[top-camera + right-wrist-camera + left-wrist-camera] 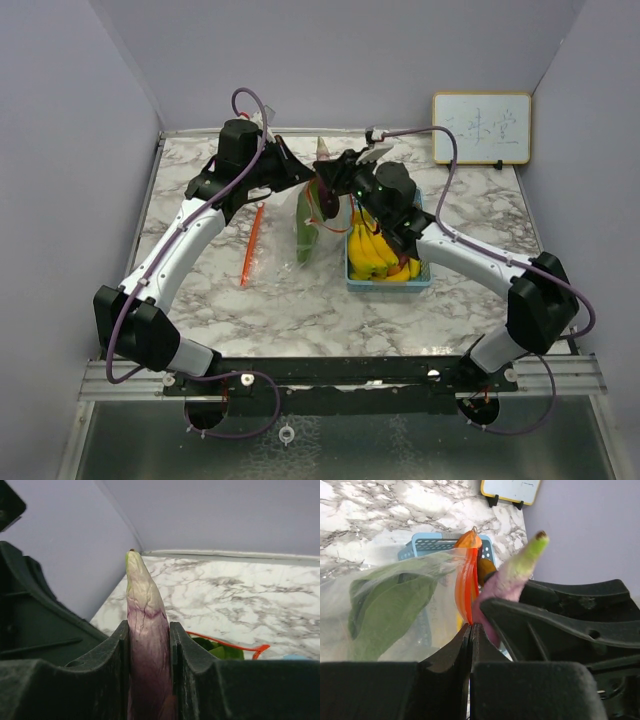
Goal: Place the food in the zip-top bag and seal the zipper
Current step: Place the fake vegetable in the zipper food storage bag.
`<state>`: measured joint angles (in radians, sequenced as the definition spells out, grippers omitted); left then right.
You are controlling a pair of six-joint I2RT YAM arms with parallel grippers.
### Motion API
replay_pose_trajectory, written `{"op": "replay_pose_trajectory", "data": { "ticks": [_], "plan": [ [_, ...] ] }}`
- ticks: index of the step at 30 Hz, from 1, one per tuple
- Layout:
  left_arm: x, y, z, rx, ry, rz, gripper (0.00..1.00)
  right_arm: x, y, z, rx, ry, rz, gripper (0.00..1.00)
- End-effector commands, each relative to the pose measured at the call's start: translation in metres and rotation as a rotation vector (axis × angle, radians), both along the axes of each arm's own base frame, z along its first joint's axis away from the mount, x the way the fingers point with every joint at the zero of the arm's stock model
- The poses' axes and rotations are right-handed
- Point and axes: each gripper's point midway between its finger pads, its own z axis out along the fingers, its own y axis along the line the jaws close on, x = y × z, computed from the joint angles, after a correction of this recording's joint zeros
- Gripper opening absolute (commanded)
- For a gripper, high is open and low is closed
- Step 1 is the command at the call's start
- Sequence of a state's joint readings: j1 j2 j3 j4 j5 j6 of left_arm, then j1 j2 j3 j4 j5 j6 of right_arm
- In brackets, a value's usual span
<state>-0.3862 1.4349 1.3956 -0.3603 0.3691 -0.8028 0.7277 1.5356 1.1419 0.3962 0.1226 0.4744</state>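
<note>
A clear zip-top bag point(290, 235) with an orange zipper edge point(250, 245) lies left of centre, with a dark-green vegetable point(305, 225) inside. My left gripper point(303, 178) is shut on the bag's orange zipper edge point(465, 585) and holds the mouth up; the green vegetable point(390, 605) shows through the plastic. My right gripper point(332, 185) is shut on a purple vegetable with a pale green tip point(145, 600), held upright at the bag's mouth point(512, 577). Yellow bananas point(372, 255) lie in the light-blue basket point(385, 283).
A small whiteboard point(481, 128) stands at the back right against the wall. The basket point(432, 542) sits just right of the bag. Grey walls close the table on three sides. Both grippers meet close together over the middle.
</note>
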Motion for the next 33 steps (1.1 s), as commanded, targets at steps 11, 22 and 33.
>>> {"op": "replay_pose_trajectory", "data": {
  "ticks": [11, 22, 33],
  "plan": [
    [-0.008, -0.007, 0.011, -0.051, -0.014, -0.050, 0.00, 0.000, -0.035, -0.044, -0.236, -0.033, -0.253, 0.43],
    [-0.006, -0.006, 0.012, -0.042, -0.024, -0.046, 0.00, -0.018, -0.099, -0.003, -0.254, 0.010, -0.406, 0.81],
    [-0.006, -0.008, 0.016, -0.051, -0.031, -0.056, 0.00, 0.037, -0.187, -0.107, -0.465, 0.379, -0.344, 0.73]
  ]
}}
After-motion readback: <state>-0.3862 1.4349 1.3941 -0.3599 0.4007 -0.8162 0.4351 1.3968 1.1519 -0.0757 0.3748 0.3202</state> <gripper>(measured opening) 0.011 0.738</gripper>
